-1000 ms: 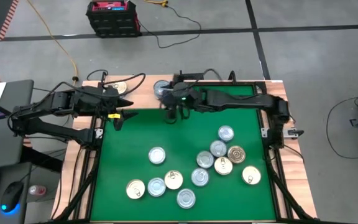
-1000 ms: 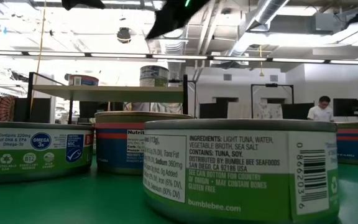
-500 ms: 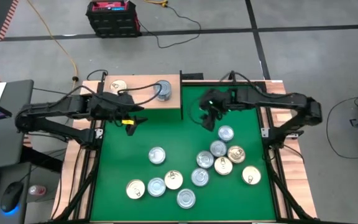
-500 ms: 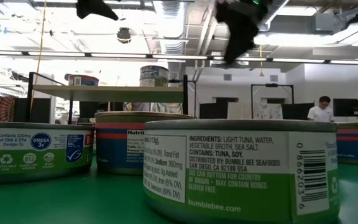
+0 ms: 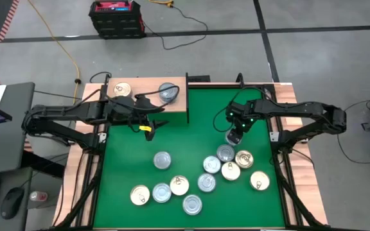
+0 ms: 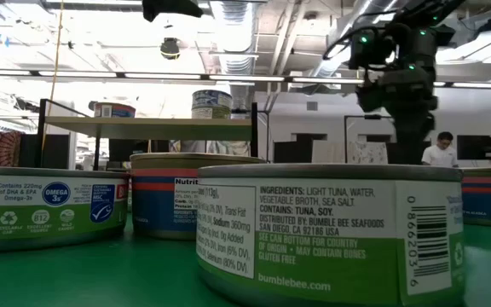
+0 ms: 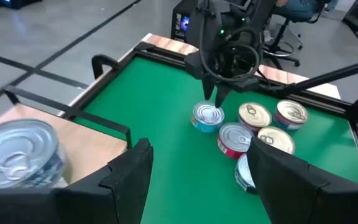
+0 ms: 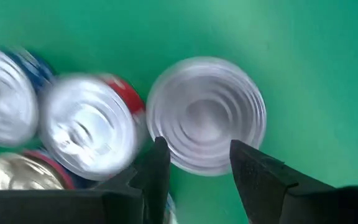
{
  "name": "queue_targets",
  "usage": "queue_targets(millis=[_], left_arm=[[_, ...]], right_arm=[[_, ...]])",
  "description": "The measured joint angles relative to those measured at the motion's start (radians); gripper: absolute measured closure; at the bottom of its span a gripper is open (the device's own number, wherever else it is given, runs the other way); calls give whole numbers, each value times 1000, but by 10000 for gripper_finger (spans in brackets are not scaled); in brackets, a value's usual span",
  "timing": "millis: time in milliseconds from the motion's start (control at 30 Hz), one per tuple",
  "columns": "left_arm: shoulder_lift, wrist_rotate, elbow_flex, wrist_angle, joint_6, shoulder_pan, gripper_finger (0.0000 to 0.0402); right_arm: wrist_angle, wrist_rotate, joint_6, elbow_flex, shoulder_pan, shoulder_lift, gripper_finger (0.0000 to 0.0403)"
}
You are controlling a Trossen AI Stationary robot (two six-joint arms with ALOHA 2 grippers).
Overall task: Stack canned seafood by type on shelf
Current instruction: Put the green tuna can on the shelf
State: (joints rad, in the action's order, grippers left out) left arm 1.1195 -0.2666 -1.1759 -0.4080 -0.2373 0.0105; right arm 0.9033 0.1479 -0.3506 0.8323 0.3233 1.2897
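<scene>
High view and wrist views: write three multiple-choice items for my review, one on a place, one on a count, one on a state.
1. Where is the right tool?
A. Over the shelf
B. Above a silver-lidded tin on the green mat
C. Off the table

2. How many lids show on the shelf from above?
A. None
B. Five
C. Two

3. What state is the left tool in?
A. Open and empty
B. Shut on a tin
C. Shut on the shelf's edge

Answers:
1 B: the right tool hangs over the silver-lidded tin on the green mat.
2 C: the shelf shows a gold lid and a silver lid.
3 A: the left tool has its fingers apart with nothing between them.
</scene>
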Motion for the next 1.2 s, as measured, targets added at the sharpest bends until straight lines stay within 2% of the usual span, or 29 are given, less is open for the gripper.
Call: queue_targets(millis=[233,367,533,600,667,733,800,967,1200], left_arm=[[138,149,0,32,-32,0,152],[246,214,0,111,-54,0,152],[347,236,0,183,-82,-11,152],[380,236,0,183,-74,-21,152],[414,239,0,181,-73,-34,152],[443,260,0,179,-72,-47,152],[460,275,0,172,-88,-58,152],[466,296,0,86,-181,-99,152],[435,206,-1,-216,-271,-221,152]], right_arm=[[76,-31,91,-24,-1,-20,200],[99,-134,52,-24,28,-34,196],[107,-252,-21,-24,74,-34,207],[70,-205,22,-24,72,-34,213],[20,-91,81,-24,52,-34,217],[-25,8,113,-24,12,-34,220],[-73,51,121,-24,-40,-34,221],[-192,76,120,-24,-170,-27,222],[-378,53,118,-24,-309,-25,222]])
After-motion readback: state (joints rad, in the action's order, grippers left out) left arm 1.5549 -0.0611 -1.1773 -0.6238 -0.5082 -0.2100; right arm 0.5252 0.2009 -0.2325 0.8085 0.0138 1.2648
